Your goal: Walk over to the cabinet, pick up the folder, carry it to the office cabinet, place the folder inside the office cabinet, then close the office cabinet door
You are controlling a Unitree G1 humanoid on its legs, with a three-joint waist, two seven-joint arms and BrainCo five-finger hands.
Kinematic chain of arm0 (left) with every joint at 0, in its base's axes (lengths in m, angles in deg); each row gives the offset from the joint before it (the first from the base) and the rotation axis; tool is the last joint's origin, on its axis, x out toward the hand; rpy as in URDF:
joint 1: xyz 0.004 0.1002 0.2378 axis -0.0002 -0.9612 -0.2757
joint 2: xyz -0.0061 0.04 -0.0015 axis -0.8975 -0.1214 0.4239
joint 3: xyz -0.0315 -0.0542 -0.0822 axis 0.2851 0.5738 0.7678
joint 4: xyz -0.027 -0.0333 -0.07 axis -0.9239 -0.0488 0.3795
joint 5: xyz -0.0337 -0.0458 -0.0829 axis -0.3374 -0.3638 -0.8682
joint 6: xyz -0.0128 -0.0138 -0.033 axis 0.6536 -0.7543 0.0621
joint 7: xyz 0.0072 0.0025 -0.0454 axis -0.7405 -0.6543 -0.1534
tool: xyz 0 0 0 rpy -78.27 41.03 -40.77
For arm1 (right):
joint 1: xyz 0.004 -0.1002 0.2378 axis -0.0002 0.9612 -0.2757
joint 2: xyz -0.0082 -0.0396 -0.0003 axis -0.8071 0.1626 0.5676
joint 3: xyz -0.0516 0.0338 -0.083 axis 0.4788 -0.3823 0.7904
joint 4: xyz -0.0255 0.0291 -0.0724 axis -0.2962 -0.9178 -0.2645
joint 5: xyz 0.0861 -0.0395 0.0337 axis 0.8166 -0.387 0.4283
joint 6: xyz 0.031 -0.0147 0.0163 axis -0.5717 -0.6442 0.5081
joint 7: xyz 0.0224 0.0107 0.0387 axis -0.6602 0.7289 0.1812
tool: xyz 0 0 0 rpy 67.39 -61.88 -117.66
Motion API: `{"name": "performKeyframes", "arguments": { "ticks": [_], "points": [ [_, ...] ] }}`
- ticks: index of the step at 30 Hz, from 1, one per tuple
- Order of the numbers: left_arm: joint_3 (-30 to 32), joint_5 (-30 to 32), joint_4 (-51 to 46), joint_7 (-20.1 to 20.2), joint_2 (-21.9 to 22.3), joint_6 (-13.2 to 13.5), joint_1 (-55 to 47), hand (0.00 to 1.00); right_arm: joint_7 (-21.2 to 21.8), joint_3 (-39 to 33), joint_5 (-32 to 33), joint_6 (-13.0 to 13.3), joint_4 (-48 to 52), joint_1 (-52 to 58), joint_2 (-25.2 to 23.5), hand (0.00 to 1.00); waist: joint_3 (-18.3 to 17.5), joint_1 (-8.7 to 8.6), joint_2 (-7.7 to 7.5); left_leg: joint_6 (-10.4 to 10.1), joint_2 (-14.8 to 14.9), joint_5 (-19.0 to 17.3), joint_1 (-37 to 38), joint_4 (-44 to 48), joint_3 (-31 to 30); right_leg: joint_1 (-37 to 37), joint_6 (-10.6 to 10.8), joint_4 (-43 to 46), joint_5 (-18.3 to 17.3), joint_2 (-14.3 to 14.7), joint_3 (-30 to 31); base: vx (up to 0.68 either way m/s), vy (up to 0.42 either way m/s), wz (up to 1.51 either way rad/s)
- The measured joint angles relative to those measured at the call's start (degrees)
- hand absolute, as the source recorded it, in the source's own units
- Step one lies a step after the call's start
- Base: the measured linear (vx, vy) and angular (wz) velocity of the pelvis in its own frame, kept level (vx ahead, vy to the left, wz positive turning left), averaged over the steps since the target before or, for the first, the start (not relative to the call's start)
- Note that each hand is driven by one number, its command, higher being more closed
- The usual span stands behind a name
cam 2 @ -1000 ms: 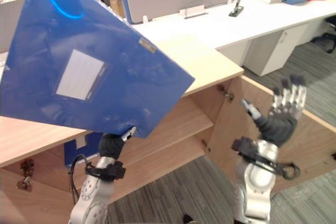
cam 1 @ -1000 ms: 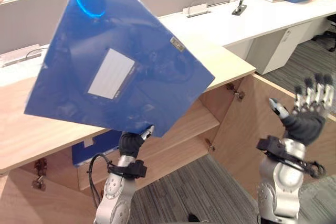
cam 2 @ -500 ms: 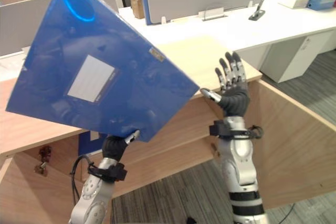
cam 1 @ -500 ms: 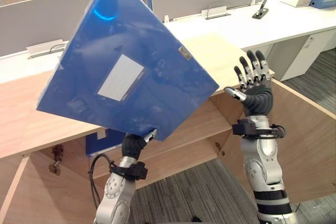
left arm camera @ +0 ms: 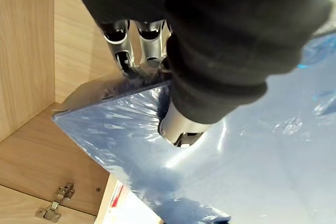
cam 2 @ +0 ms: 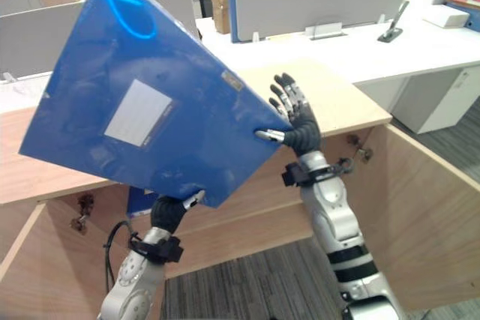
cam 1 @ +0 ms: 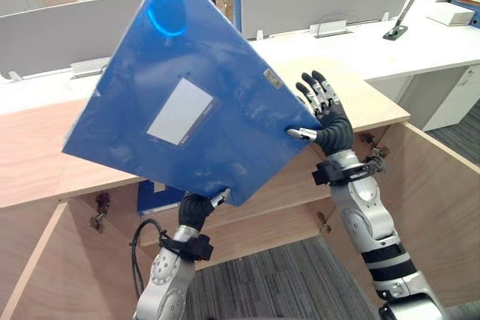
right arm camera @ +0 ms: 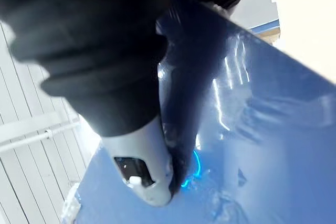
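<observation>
Folder position: the blue folder (cam 1: pixel 187 103) is hanging in the air before the office cabinet (cam 1: pixel 360 99), tilted on one corner. It is reaching from below the front edge of the cabinet's top to above it and is not yet inside.
Left hand: the left hand (cam 1: pixel 196 207) is pinching the folder's lowest corner, thumb on the near face and fingers behind. Its forearm is rising almost upright beneath it.
Right hand: the right hand (cam 1: pixel 330 127) is standing with its palm toward the folder's right corner. Its fingers are straight and spread, and its thumb is touching the corner. It is not clasping anything.
Reason for the hold: in my judgement, a pinch at one corner is leaving the broad folder free to swing, so the open right hand is steadying the far corner.
Cabinet: the cabinet door (cam 1: pixel 442 207) is standing open. The shelf (cam 1: pixel 285 185) is lying exposed, with a second blue folder (cam 1: pixel 154 196) sitting further left under the top.
Stage: carrying looks complete and placing is pending. The folder needs lowering and levelling to pass beneath the top.
Risk: the folder may slip from the corner pinch.
</observation>
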Motion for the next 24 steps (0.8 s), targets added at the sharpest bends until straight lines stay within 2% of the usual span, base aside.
{"name": "performKeyframes", "arguments": {
  "ticks": [1, 2, 5, 8, 9, 13, 16, 21, 24],
  "points": [
    [0.0, -0.3, 0.0, 0.0, -0.2, 0.1, -0.1, 1.00, 0.2, 0.9, 0.4, 0.0, -0.7, -0.9, 0.9, 0.00, -0.1, 0.21, 0.00, 0.0, 0.0, 0.1, 0.0, 0.0, -0.2, 0.0, 0.0, 0.1, 0.0, 0.0, -0.2, -0.01, 0.023, 0.05],
    [0.0, -0.3, 0.0, 0.0, -0.3, 0.2, -0.1, 1.00, 0.4, 1.4, 0.7, 0.0, -1.2, -1.5, 1.3, 1.00, 0.0, 0.26, -0.02, 0.0, 0.0, 0.2, 0.0, 0.0, -0.3, 0.1, 0.0, 0.1, 0.0, 0.0, -0.3, -0.01, 0.028, 0.10],
    [-0.1, -0.4, 0.0, 0.0, -1.4, 1.1, -0.2, 1.00, 1.2, 5.3, 2.1, -0.2, -2.6, -5.4, 5.3, 1.00, -0.1, 0.37, -0.06, -0.1, 0.0, 0.6, -0.6, 0.0, -1.2, 0.0, 0.0, 0.1, 0.0, -0.1, -1.3, -0.01, 0.022, 0.17],
    [-0.1, -0.7, 0.0, 0.0, -2.8, 2.4, -0.5, 1.00, 3.4, 11.3, 2.6, -1.8, -4.7, -11.0, 11.7, 1.00, -0.4, 0.90, -0.30, -0.1, 0.0, 1.1, -1.0, 0.0, -2.4, 0.1, -0.3, -0.2, 0.2, -0.1, -2.4, 0.00, 0.018, 0.19],
    [-0.3, -0.7, 0.0, 0.0, -3.7, 2.4, -0.7, 1.00, 4.2, 14.1, 4.6, -2.4, -5.8, -13.1, 14.1, 1.00, -0.9, 0.99, -0.52, 0.0, 0.1, 1.3, -1.4, 0.0, -2.9, 0.1, -0.4, -0.3, 0.3, -0.1, -3.0, 0.01, 0.017, 0.18],
    [-0.9, -0.9, 0.5, 0.0, -6.3, 2.5, -1.6, 1.00, 8.2, 25.4, 11.5, -6.0, -7.6, -21.1, 23.3, 1.00, -1.1, 2.10, -0.81, -0.1, 0.2, 1.6, -1.8, 0.0, -3.6, 0.1, -0.7, -0.5, 0.5, -0.1, -3.7, 0.01, 0.023, 0.11],
    [-3.3, -0.9, 1.1, 0.0, -8.1, 2.2, -2.6, 1.00, 11.6, 34.1, 17.3, -10.1, -8.0, -26.8, 30.1, 1.00, -1.2, 2.85, -1.07, -0.3, 0.2, 1.8, -1.9, 0.0, -4.2, 0.4, -0.7, -0.5, 0.5, -0.1, -4.4, 0.01, 0.023, 0.10],
    [-6.4, -0.3, 1.5, 0.1, -11.0, 0.9, -2.7, 1.00, 17.8, 40.1, 20.1, -13.6, -7.8, -30.6, 36.0, 1.00, -1.4, 3.50, -1.28, -0.4, 0.3, 1.9, -2.0, 0.0, -4.3, 0.4, -1.0, -0.5, 0.4, -0.1, -4.5, 0.00, 0.005, 0.01],
    [-7.9, 0.6, 1.5, 0.3, -12.1, -0.2, -2.6, 1.00, 19.8, 42.2, 20.1, -15.5, -6.5, -30.9, 39.1, 1.00, -1.5, 3.66, -1.41, -0.6, 0.3, 1.8, -2.0, 0.0, -4.3, 0.4, -1.3, -0.4, 0.2, -0.1, -4.6, 0.00, 0.011, 0.00]
  ]
}}
